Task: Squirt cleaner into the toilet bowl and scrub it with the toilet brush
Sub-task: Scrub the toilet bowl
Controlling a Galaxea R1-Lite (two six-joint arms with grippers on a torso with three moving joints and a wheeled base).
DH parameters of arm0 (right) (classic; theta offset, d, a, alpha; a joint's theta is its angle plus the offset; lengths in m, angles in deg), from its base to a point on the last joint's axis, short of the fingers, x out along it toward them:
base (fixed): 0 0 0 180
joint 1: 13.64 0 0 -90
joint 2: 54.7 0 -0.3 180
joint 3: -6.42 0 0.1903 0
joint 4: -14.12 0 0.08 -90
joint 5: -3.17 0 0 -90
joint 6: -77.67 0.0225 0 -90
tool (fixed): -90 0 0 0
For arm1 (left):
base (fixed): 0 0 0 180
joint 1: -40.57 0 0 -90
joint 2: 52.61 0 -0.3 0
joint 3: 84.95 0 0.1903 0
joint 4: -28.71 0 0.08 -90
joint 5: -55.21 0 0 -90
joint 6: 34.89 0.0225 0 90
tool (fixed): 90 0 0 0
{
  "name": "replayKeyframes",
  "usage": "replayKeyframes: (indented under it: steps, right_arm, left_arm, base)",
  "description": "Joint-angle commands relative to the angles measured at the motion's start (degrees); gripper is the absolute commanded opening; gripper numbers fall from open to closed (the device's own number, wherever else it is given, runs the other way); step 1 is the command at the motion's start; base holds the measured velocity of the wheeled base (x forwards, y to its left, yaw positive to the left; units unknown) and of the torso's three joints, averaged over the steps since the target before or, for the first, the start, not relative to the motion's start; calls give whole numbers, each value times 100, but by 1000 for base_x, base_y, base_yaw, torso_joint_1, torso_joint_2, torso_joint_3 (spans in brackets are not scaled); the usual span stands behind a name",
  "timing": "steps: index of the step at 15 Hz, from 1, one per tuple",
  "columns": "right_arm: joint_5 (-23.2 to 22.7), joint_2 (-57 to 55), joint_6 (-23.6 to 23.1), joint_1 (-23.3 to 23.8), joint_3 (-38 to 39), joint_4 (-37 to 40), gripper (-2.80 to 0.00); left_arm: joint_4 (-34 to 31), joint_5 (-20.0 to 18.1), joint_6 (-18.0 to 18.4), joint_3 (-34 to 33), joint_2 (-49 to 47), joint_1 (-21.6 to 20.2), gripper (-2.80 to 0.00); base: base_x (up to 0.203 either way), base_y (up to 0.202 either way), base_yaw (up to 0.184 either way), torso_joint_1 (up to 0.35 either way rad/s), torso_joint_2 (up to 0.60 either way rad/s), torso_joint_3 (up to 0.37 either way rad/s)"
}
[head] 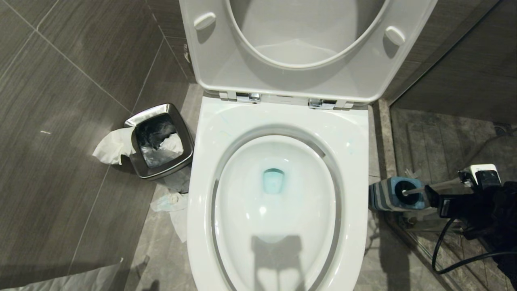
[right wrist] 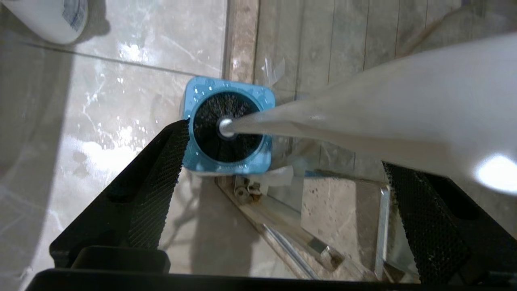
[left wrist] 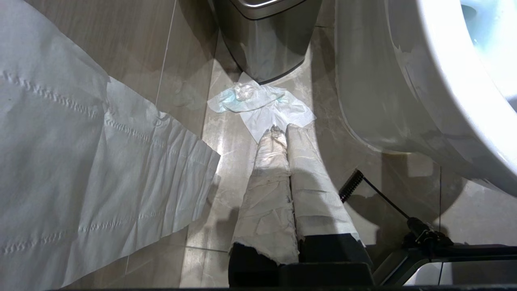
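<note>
The toilet bowl (head: 278, 226) stands open in the middle, seat and lid raised, and pale blue cleaner (head: 273, 182) tints its water. Right of it, the toilet brush sits in its blue-and-grey holder (head: 394, 195), dark bristles down (right wrist: 218, 139). Its white handle (right wrist: 363, 121) rises toward my right gripper (head: 434, 200). That gripper (right wrist: 284, 145) is open; the handle passes between its black fingers (right wrist: 157, 190), closer to the far one, ungripped. My left gripper (left wrist: 282, 131), its fingers wrapped in white, hangs shut and empty above the floor beside the toilet.
A square steel waste bin (head: 159, 141) stands left of the toilet, with crumpled tissue (head: 113, 145) beside it and more (left wrist: 262, 105) on the floor. A paper sheet (left wrist: 80, 161) lies nearby. A shower door track (right wrist: 282, 242) runs under the brush holder. A white bottle (right wrist: 52, 16) stands nearby.
</note>
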Motion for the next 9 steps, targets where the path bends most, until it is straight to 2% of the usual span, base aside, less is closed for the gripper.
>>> replayKeyframes:
  steps: [1,9]
  right_arm:
    - [-36,-265,-12,1,5,-105,0]
    - [-84,-406,-20,1,10,-110,0]
  left_arm:
    - [-3,-4,2,-18,0,0,-280]
    - [-3,4,2,-18,0,0,-280]
  base:
    - [0,0,0,0,0,0]
    - [0,0,0,0,0,0]
